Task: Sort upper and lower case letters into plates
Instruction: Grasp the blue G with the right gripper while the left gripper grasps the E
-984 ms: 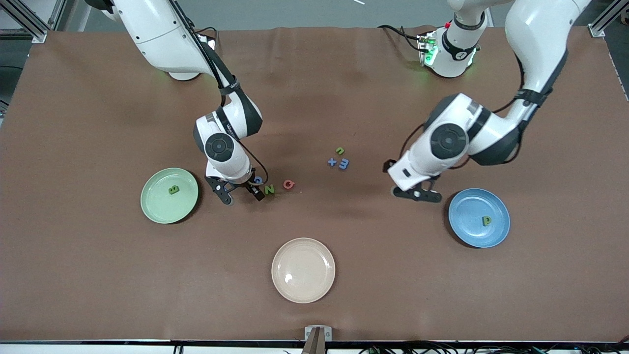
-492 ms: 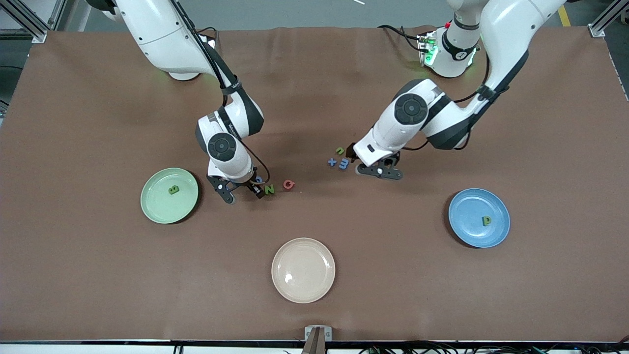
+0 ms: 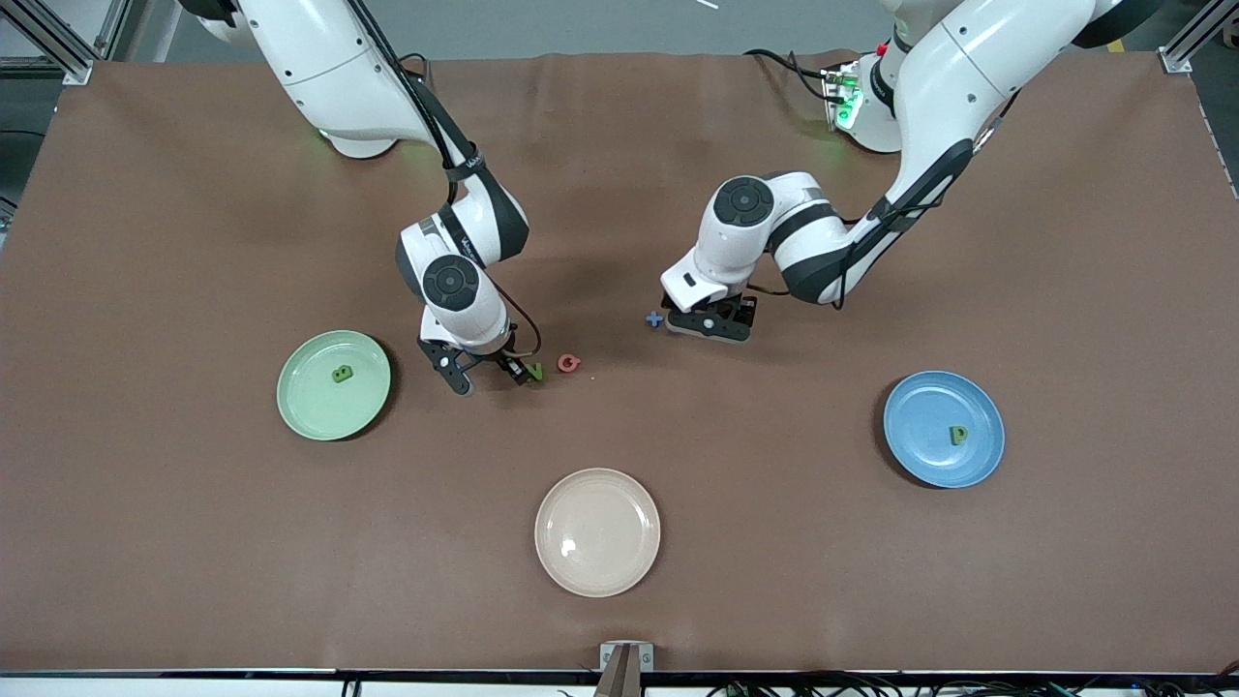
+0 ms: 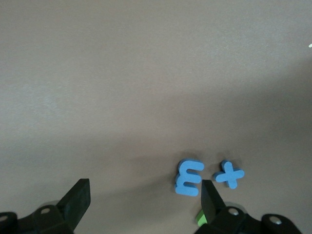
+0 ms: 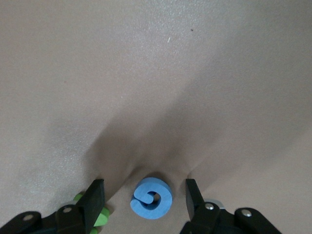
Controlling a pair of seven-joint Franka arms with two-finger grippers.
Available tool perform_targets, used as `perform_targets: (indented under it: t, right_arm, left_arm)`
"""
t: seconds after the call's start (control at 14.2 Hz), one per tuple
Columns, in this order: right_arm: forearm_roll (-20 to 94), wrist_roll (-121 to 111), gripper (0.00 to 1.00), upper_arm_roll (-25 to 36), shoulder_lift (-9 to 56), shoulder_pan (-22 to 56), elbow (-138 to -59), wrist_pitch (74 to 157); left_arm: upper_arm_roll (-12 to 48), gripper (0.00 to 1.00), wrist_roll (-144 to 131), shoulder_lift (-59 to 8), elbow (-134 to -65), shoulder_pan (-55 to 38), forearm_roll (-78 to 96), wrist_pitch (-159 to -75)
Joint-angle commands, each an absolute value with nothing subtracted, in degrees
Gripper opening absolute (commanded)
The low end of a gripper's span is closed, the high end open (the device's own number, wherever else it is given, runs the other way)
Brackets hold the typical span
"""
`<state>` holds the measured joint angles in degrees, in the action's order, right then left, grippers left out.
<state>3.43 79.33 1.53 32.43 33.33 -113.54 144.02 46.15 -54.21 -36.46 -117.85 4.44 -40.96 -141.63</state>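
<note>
My right gripper (image 5: 144, 195) is down at the table, open, its fingers on either side of a blue G (image 5: 152, 198) with a gap on each side. A green N (image 3: 535, 371) lies just outside one finger, and a pink Q (image 3: 568, 363) beside that. My left gripper (image 4: 145, 195) hangs open and empty just over a few small pieces. A blue m (image 4: 189, 178), a blue x (image 4: 228, 174) and a half-hidden green n (image 4: 199, 218) lie by one finger. The mint plate (image 3: 319, 407) holds a green B (image 3: 341, 374). The blue plate (image 3: 924, 407) holds a green p (image 3: 958, 435).
A cream-beige plate (image 3: 597, 557) sits nearest the front camera, midway along the table. The mint plate lies toward the right arm's end and the blue plate toward the left arm's end. Brown cloth covers the whole table.
The left arm swung from beside the blue plate to over the m, x and n cluster. The right gripper's fingers have narrowed around the blue G.
</note>
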Motion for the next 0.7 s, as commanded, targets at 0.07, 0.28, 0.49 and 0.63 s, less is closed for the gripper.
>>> perform_targets:
  t: [0.07, 0.28, 0.49, 0.63]
  right_arm:
    - [3.6, 80.5, 0.64, 1.9, 32.3, 34.4, -114.1, 143.9]
    - [3.6, 80.3, 0.4, 2.0, 32.3, 34.5, -114.1, 143.7]
    - [3.6, 79.8, 0.0, 2.0, 31.8, 33.7, -114.1, 143.5]
    - [3.5, 76.0, 0.0, 2.1, 30.2, 31.2, -113.7, 140.8]
  left_arm:
    - [44.5, 0.99, -55.1, -38.4, -114.4, 0.6, -42.4, -139.7]
    - [43.9, 0.92, -54.6, -39.1, -113.9, -0.2, -42.4, -138.1]
    - [44.0, 0.75, -54.9, -40.3, -113.0, -0.3, -42.4, -138.1]
    - [43.9, 0.75, -54.9, -41.0, -112.3, -1.1, -42.2, -138.0]
